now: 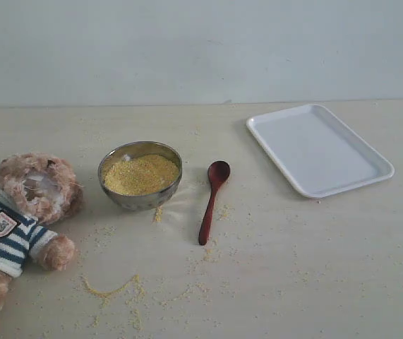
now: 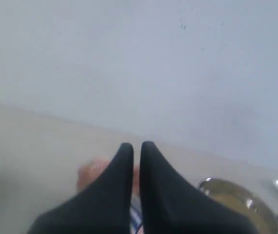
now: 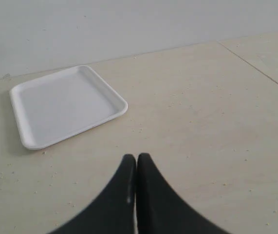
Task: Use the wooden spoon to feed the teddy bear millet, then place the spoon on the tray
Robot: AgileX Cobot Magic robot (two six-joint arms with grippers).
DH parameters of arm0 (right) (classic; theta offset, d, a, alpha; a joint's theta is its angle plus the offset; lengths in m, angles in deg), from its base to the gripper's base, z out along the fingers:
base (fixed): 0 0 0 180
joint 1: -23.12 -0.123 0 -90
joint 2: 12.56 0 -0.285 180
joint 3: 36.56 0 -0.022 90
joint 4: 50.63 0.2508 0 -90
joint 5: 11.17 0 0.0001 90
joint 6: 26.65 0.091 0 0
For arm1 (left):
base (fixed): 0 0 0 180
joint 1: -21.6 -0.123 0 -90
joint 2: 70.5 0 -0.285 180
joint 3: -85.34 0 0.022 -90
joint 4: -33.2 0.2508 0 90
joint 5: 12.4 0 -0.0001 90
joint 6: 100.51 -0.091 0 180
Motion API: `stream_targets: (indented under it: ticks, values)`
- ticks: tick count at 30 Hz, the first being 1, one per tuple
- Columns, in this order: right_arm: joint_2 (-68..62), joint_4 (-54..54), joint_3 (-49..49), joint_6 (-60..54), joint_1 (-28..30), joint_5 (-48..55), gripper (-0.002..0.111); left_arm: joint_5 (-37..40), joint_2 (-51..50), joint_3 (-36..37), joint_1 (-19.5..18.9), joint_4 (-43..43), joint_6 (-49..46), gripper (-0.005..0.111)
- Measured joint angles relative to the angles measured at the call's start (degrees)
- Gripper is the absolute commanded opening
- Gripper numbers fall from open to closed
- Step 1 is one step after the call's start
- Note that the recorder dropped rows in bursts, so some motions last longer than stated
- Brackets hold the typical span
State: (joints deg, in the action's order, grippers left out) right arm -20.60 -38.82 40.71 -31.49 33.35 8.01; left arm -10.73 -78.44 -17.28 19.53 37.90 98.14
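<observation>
The teddy bear [image 1: 25, 212] lies on its back at the table's left edge, in its striped shirt. Beside it stands a steel bowl [image 1: 140, 176] heaped with millet [image 1: 140, 175]. The wooden spoon [image 1: 212, 200] lies flat just right of the bowl, its round end toward the wall. The white tray [image 1: 317, 148] rests empty at the back right. Neither gripper shows in the exterior view. My left gripper [image 2: 137, 146] is shut and empty, above the blurred bear [image 2: 92, 173] and the bowl [image 2: 238, 202]. My right gripper [image 3: 136, 158] is shut and empty over bare table, short of the tray [image 3: 65, 105].
Loose millet grains [image 1: 113, 288] are scattered over the table in front of the bowl and round the spoon. A plain wall runs behind the table. A seam in the tabletop [image 3: 255, 68] crosses the right wrist view.
</observation>
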Motion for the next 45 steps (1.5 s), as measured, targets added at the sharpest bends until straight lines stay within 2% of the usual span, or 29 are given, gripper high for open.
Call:
stream_targets:
  ticks: [3,7,9,10,12,15,17,20,25,28,30,33,34,36,38,42,45]
  values:
    - [0.0,0.0,0.0,0.0,0.0,0.0,0.0,-9.09,0.0,0.0,0.0,-0.15,-0.13,0.005]
    - [0.0,0.0,0.0,0.0,0.0,0.0,0.0,-33.08,0.15,-0.16,0.0,-1.17,-3.89,0.005]
    - [0.0,0.0,0.0,0.0,0.0,0.0,0.0,-39.25,0.15,-1.6,0.0,-5.73,-7.54,0.005]
    - [0.0,0.0,0.0,0.0,0.0,0.0,0.0,-39.95,0.15,-3.15,0.0,-10.12,-10.09,0.005]
    - [0.0,0.0,0.0,0.0,0.0,0.0,0.0,-38.79,0.02,-6.58,0.0,-21.17,-18.07,0.005]
    - [0.0,0.0,0.0,0.0,0.0,0.0,0.0,-34.67,-4.13,-12.91,0.0,-39.49,-39.05,0.005]
    - [0.0,0.0,0.0,0.0,0.0,0.0,0.0,-30.53,-10.49,-16.49,0.0,-50.42,-54.25,0.005]
    - [0.0,0.0,0.0,0.0,0.0,0.0,0.0,-24.31,-23.23,-20.66,0.0,-63.77,-70.87,0.005]
    - [0.0,0.0,0.0,0.0,0.0,0.0,0.0,-11.81,-42.93,-27.6,-0.04,-78.37,-88.59,0.005]
    - [0.0,0.0,0.0,0.0,0.0,0.0,0.0,-1.67,-52.68,-31.54,-0.99,-82.52,-94.34,0.005]
    - [0.0,0.0,0.0,0.0,0.0,0.0,0.0,5.87,-57.22,-33.52,-2.41,-82.1,-94.98,0.005]
    - [0.0,0.0,0.0,0.0,0.0,0.0,0.0,21.05,-63.28,-36.64,-6.27,-76.1,-92.76,0.005]
    - [0.0,0.0,0.0,0.0,0.0,0.0,0.0,27.36,-65.57,-38.02,-7.43,-72.53,-90.14,0.005]
    - [0.0,0.0,0.0,0.0,0.0,0.0,0.0,34.24,-68.61,-39.96,-9.02,-67.8,-84.49,0.005]
    - [0.0,0.0,0.0,0.0,0.0,0.0,0.0,38.3,-71.34,-41.93,-10.48,-59.09,-74.32,0.005]
    - [0.0,0.0,0.0,0.0,0.0,0.0,0.0,40.21,-74.09,-44.46,-12.17,-38.98,-54.09,0.005]
    - [0.0,0.0,0.0,0.0,0.0,0.0,0.0,39.32,-74.39,-44.8,-12.55,-30.4,-46.84,0.005]
